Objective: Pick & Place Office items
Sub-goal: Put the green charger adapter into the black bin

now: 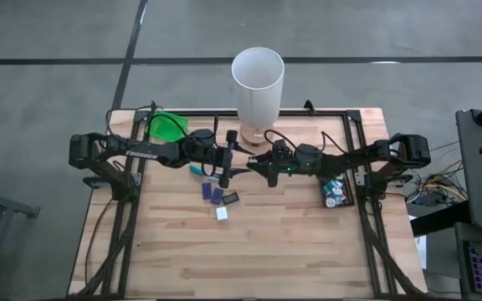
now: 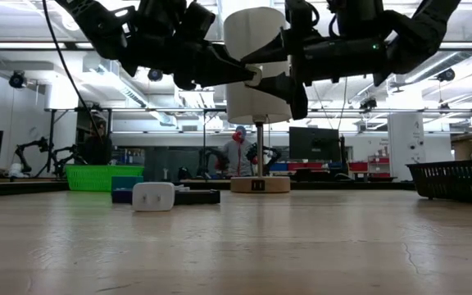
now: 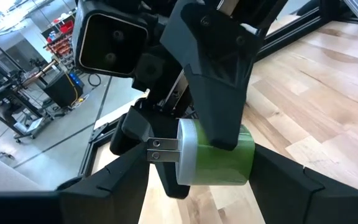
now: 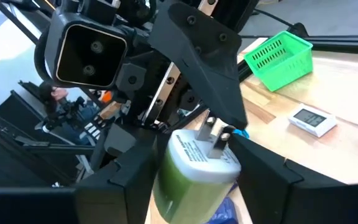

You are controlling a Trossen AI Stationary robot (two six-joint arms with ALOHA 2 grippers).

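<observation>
Above the middle of the wooden table (image 1: 291,251), the left gripper (image 3: 194,177) and right gripper (image 4: 194,168) meet, both pinching a green-and-white plug adapter with metal prongs (image 3: 213,155); this looks like a handover, though which side receives is unclear. Done well, one gripper lets go only once the other grips firmly. Small blue and white office pieces (image 1: 217,199) lie below.

Robotics lab or workshop: wooden bench (image 1: 291,226) on grey concrete floor (image 1: 57,33); centre of low view shows a person (image 2: 238,152) among monitors (image 2: 314,143), more robot arms (image 2: 35,152) at left, strip lights (image 2: 23,37) overhead.
</observation>
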